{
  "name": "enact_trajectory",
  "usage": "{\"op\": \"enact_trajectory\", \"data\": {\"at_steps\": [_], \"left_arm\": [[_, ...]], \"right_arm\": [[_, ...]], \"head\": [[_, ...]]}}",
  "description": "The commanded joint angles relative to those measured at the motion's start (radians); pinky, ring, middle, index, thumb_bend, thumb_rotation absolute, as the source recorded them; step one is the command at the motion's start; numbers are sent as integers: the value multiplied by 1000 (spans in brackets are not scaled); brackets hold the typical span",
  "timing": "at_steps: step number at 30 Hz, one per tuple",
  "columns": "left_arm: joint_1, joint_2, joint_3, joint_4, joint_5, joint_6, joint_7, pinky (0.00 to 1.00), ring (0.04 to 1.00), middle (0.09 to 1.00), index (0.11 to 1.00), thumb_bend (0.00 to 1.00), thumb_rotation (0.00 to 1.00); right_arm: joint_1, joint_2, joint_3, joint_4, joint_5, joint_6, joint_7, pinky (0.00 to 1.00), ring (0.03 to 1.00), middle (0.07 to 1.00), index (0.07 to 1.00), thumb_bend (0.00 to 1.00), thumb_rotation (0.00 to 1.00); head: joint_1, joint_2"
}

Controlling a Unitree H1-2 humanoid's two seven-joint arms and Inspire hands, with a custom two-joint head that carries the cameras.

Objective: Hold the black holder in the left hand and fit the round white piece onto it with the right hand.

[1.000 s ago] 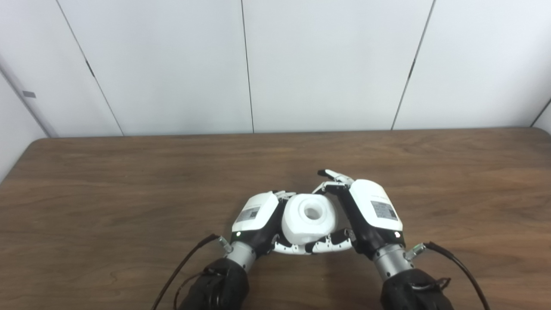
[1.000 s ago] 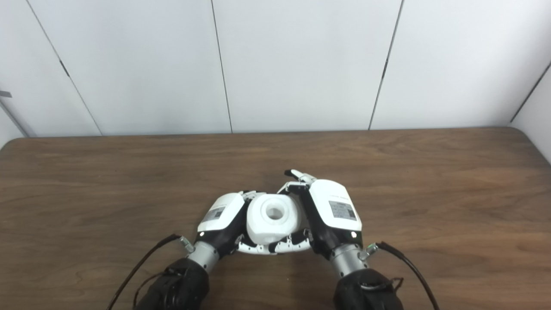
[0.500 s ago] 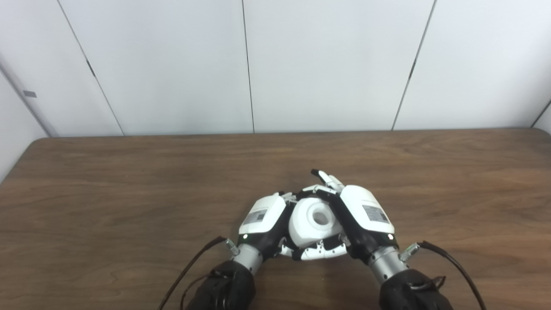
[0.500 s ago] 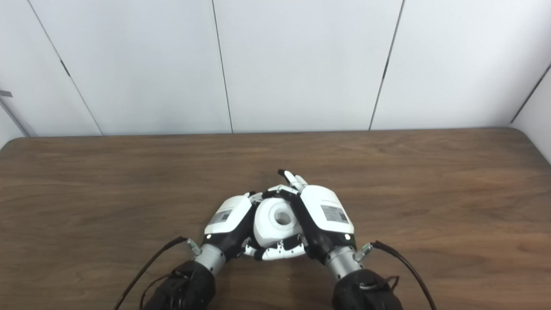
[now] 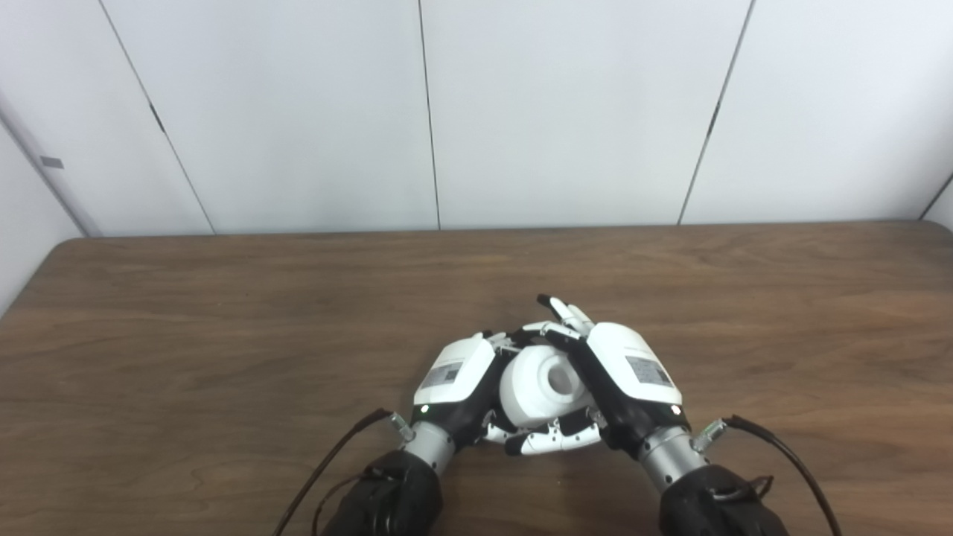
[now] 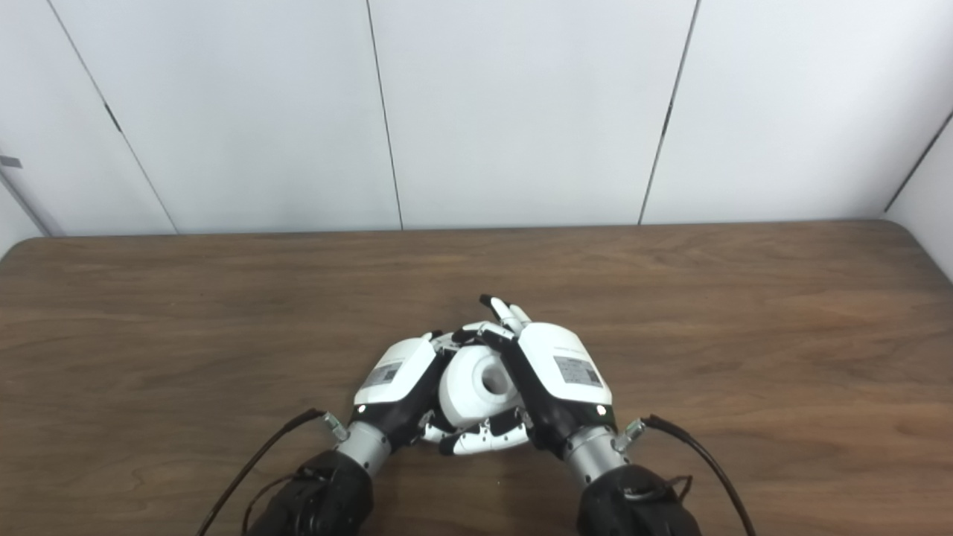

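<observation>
The round white piece (image 5: 534, 387), a chunky white body with a round hole in its top, sits low over the table between both hands. My left hand (image 5: 456, 376) wraps it from the left, with fingers curled behind it and thumb under its front. From the right, my right hand (image 5: 624, 366) presses against it, thumb (image 5: 551, 443) beneath and some fingertips (image 5: 560, 309) sticking out past its far side. The hole (image 6: 493, 380) tilts toward the right palm. I cannot make out a black holder; anything under the piece is hidden by the hands.
The brown wooden table (image 5: 223, 335) spreads to both sides and ends at a white panelled wall (image 5: 476, 112) behind. Black cables (image 5: 327, 465) trail from both wrists toward the near edge.
The right hand has moved left and closed against the white piece. The left hand shifted slightly right. The piece has tilted, so its hole now faces more to the right.
</observation>
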Motion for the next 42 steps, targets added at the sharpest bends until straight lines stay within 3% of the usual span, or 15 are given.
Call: {"op": "enact_trajectory", "data": {"at_steps": [1, 11, 30, 42], "left_arm": [[-32, -11, -2, -5, 6, -19, 22, 964, 909, 852, 481, 516, 52], [-32, -10, 0, 0, 0, -18, 24, 979, 912, 853, 481, 517, 52], [-40, -6, -6, -7, 39, 48, -8, 965, 926, 862, 482, 519, 56], [-46, -5, -5, -11, 36, 80, -49, 1000, 956, 890, 493, 520, 68]], "right_arm": [[-23, 9, -8, -38, -2, 0, -3, 853, 973, 973, 771, 802, 279], [-21, 10, -12, -35, 3, -4, -3, 852, 976, 973, 764, 803, 270], [-22, 8, -14, -27, 23, -8, -11, 855, 974, 970, 760, 804, 259], [-24, 1, -15, -25, 34, -15, -12, 858, 974, 969, 764, 806, 313]], "head": [[1, 1], [0, -4], [-3, -11], [-2, -12]]}}
